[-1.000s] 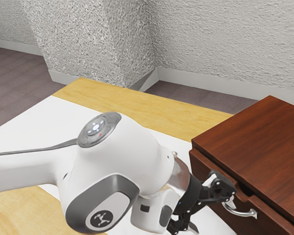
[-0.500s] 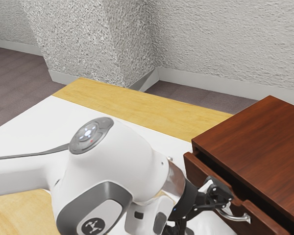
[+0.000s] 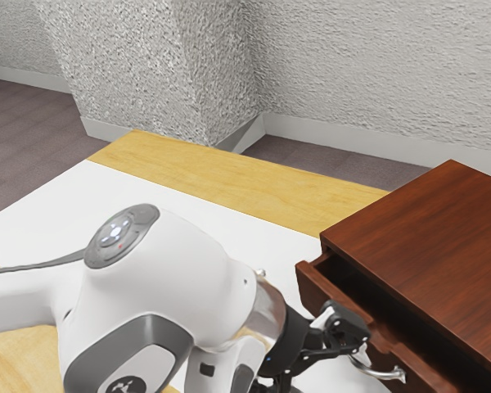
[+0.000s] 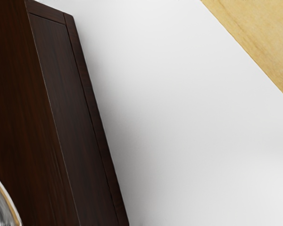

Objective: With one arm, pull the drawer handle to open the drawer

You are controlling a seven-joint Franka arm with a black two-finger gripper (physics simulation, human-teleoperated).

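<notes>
**While I Pull, the Drawer Comes Further Out**

Since a second ago, the drawer (image 3: 313,288) has slid well out of its cabinet (image 3: 425,237) toward the exterior view's left. A dark gap now shows behind the drawer front, where before there was only a thin seam. My arm has drawn back the same way, so the two have travelled together.

My gripper (image 3: 353,344) sits at the handle (image 3: 383,372), its black fingers closed narrowly about the end of the silver bar nearest the arm. Nothing else is in them. From the camera on my hand I see the dark panelled wood of the drawer front close by. Just under my hand is a curved glint of metal that I take to be the handle, and the white surface (image 4: 188,122) lies beyond.

I judge that the pull is working. The grip has not slipped, since the handle kept its place between my fingers as the front advanced. The drawer is partly open, not fully, and I cannot tell how deep it runs. What remains, I think, is more of the same straight draw. It should stay in line with the drawer's travel, so that the front does not bind and the bar does not twist out of my hold.
</notes>
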